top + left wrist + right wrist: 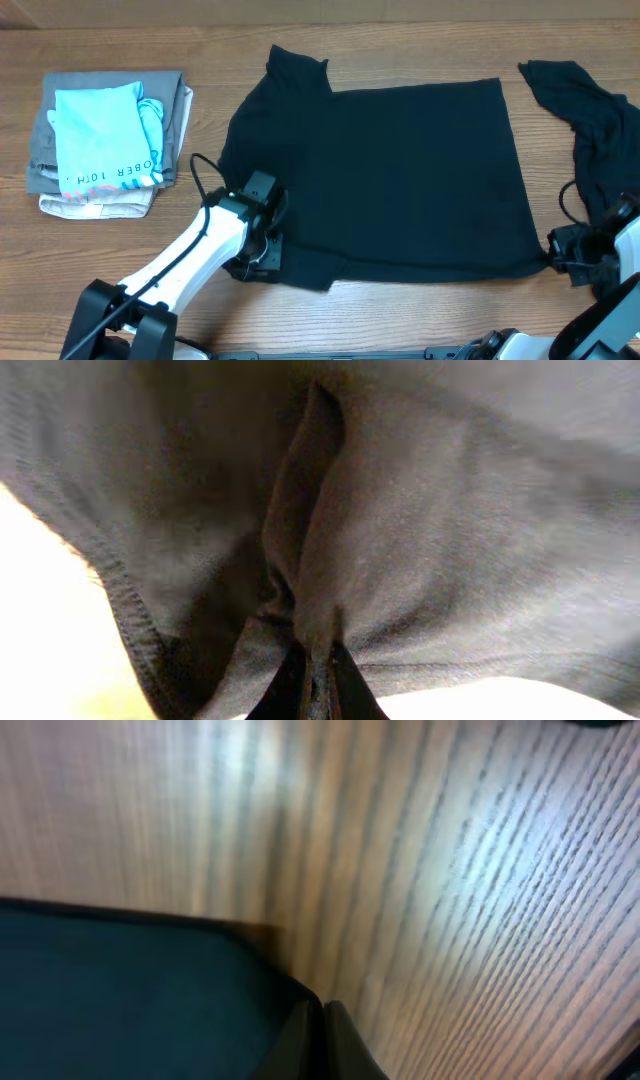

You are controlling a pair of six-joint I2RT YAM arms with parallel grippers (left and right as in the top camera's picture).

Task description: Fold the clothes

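Down at the near-left edge of the black T-shirt [400,180], the left gripper [262,248] is hard to pick out from overhead: dark tips on dark fabric. Its wrist cam sorts it out. The fingers [285,698] are pressed together w/ a ridge of cloth pinched btw them, the fold running up & away from the tips. Rest of that view is grey-looking fabric filling the frame, w/ a stitched hem lower left. Bright washed-out patches sit at both bottom corners; can't tell what's there.

Over at the shirt's near-right corner sits the right gripper [556,250], its arm cut off by the frame edge. Its wrist cam is blurred: jaws closed tight, tips right at the corner of the dark cloth, wood grain beyond. Whether any cloth is caught btw them, can't tell.

T-shirt itself is plain black, no print, spread flat across the middle of the table [400,320]. Body is approx rectangular, w/ one sleeve sticking out at far left & another flap at near left by the left gripper. A few soft wrinkles, edges mostly straight.

A 2nd black garment [590,120] lies crumpled at far right, partly hidden by the right arm & cropped by the frame. Whether it touches the T-shirt is unclear.

Far left, well apart, is a folded pile: light-blue shirt [105,135] w/ dark lettering on top of a grey garment [40,150] & a beige garment [95,205].
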